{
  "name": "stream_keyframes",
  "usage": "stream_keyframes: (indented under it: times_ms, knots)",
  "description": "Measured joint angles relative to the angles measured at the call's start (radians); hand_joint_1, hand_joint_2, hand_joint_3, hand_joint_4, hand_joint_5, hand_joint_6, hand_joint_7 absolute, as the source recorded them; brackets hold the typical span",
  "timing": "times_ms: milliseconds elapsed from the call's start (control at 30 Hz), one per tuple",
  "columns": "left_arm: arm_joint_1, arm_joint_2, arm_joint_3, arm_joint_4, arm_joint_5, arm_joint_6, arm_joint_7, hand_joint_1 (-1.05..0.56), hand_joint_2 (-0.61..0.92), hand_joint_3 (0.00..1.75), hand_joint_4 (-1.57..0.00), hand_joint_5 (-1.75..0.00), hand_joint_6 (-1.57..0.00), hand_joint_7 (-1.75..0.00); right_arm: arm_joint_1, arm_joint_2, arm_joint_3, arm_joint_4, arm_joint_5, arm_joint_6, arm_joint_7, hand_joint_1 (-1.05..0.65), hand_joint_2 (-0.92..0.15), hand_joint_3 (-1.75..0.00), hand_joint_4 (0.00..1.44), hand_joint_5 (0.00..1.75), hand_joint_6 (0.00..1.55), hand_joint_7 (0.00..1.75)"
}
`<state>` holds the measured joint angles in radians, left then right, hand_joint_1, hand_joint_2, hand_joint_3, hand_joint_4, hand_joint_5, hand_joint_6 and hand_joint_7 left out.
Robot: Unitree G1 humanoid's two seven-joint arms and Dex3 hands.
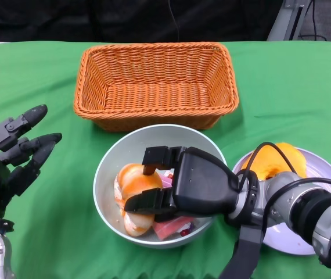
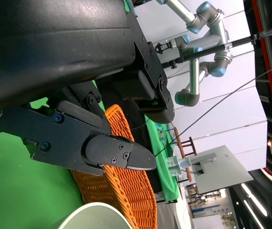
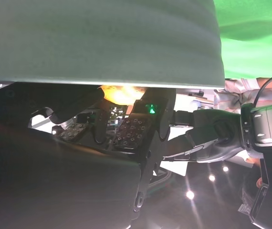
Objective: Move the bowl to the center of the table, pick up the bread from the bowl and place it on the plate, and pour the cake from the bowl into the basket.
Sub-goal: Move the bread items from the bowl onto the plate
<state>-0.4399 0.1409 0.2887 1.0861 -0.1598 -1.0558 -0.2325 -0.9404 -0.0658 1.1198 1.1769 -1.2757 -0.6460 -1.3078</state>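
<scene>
The pale grey bowl (image 1: 110,168) stands at the table's middle, just in front of the orange wicker basket (image 1: 155,84). Inside it lie a glazed orange-and-white bread (image 1: 135,181) and a pink-wrapped cake (image 1: 174,226). My right hand (image 1: 197,183) reaches into the bowl from the right, with fingers (image 1: 154,157) above and below the bread, gripping it. The right wrist view shows the bowl's wall (image 3: 102,43) close up and a bit of bread (image 3: 121,94) past the fingers (image 3: 131,133). My left hand (image 1: 14,154) hovers left of the bowl, fingers apart and holding nothing.
A lavender plate (image 1: 325,171) sits right of the bowl with an orange bun (image 1: 279,160) on it, under my right forearm. The left wrist view shows the basket (image 2: 121,191) and the bowl's rim (image 2: 93,214). Green cloth covers the table.
</scene>
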Motion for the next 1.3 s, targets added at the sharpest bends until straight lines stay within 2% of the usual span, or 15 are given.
stream_keyframes:
  times_ms: [367, 500, 700, 833, 967, 1033, 1167, 1300]
  knots:
    - [0.000, 0.000, 0.000, 0.000, -0.015, 0.005, -0.012, -0.48, 0.92, 0.18, -1.12, -0.14, -0.90, -0.02, 0.006, 0.008, -0.008, 0.007, 0.014, 0.049, -0.034, -0.33, -0.75, 0.00, 0.78, 1.27, 1.27, 0.01]
    - [0.000, 0.000, -0.001, 0.000, -0.017, 0.006, -0.011, -0.48, 0.92, 0.18, -1.12, -0.14, -0.90, -0.02, 0.010, 0.008, -0.031, 0.006, 0.037, 0.035, -0.046, -0.35, -0.76, 0.00, 0.82, 1.23, 1.28, 0.01]
    - [0.000, 0.000, -0.001, 0.001, -0.016, 0.006, -0.011, -0.49, 0.92, 0.18, -1.13, -0.14, -0.91, -0.01, 0.011, 0.006, -0.058, -0.003, 0.059, 0.014, -0.062, -0.32, -0.77, 0.00, 0.83, 1.25, 1.30, 0.02]
    - [0.000, 0.000, -0.001, 0.004, -0.017, 0.011, -0.011, -0.49, 0.92, 0.18, -1.12, -0.13, -0.90, -0.01, 0.011, -0.007, -0.079, -0.020, 0.076, 0.008, -0.062, -0.28, -0.77, 0.00, 0.87, 1.15, 1.31, 0.02]
    - [-0.003, 0.000, -0.001, 0.009, -0.016, 0.013, -0.011, -0.48, 0.92, 0.19, -1.13, -0.13, -0.91, -0.01, 0.014, -0.027, -0.096, -0.048, 0.082, 0.009, -0.062, -0.22, -0.78, 0.00, 0.80, 1.29, 1.32, 0.04]
    - [-0.007, 0.001, -0.001, 0.014, -0.015, 0.013, -0.011, -0.48, 0.92, 0.19, -1.13, -0.13, -0.91, -0.01, 0.017, -0.034, -0.110, -0.059, 0.088, -0.004, -0.062, -0.22, -0.78, 0.00, 0.77, 1.30, 1.31, 0.05]
    - [-0.013, 0.002, -0.001, 0.018, -0.016, 0.014, -0.013, -0.48, 0.92, 0.19, -1.13, -0.12, -0.91, -0.01, 0.039, -0.059, -0.135, -0.097, 0.113, -0.044, -0.063, -0.24, -0.75, 0.00, 0.76, 1.28, 1.30, 0.04]
    - [-0.015, 0.004, 0.000, 0.022, -0.019, 0.015, -0.023, -0.48, 0.92, 0.19, -1.14, -0.12, -0.92, -0.01, 0.065, -0.087, -0.174, -0.148, 0.131, -0.076, -0.066, -0.25, -0.71, 0.00, 0.85, 1.10, 1.31, 0.03]
